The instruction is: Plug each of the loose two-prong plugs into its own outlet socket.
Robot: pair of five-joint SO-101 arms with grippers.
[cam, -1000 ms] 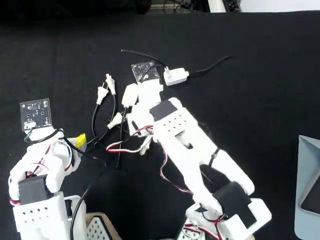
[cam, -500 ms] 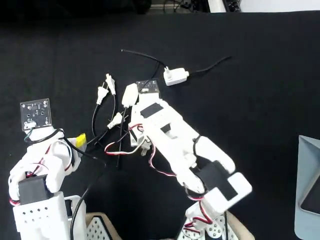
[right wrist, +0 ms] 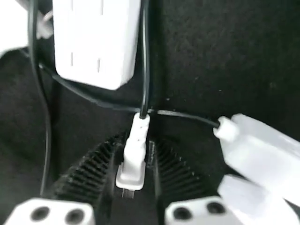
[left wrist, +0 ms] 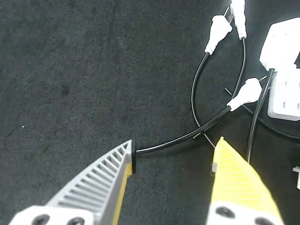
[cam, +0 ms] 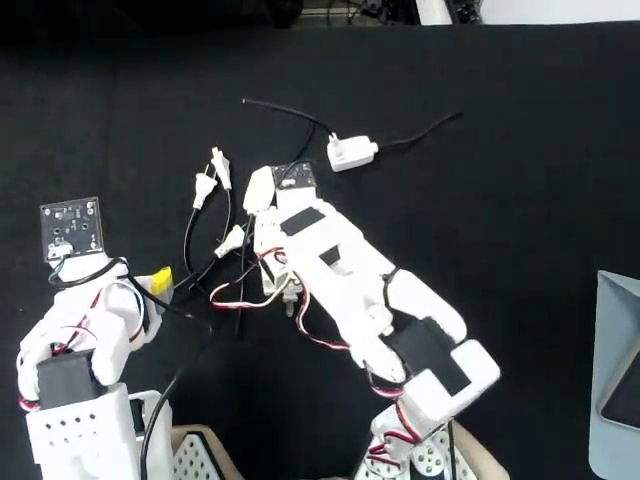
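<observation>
Mid-tabletop [cam: 520, 250], right beside the white outlet strip [right wrist: 96, 40]: got the right jaws clamped on a white two-prong plug [right wrist: 133, 157], held by the body. Cord end points toward the strip, with the black cord [right wrist: 144, 70] running off alongside it. So probably needs turning round before any socket, just a guess. Looks more like a fresh grasp than mid-insert. Over on the left arm [cam: 80, 330], left jaws spread wide apart, hovering over a black cable [left wrist: 187, 138] without gripping anything. Guessing parked there to stay out of the tangle. Plenty left to do, with loose plugs [left wrist: 219, 32] lying unplugged just beyond, near the strip. Biggest worry: those crossed cords snagging on the way in.
</observation>
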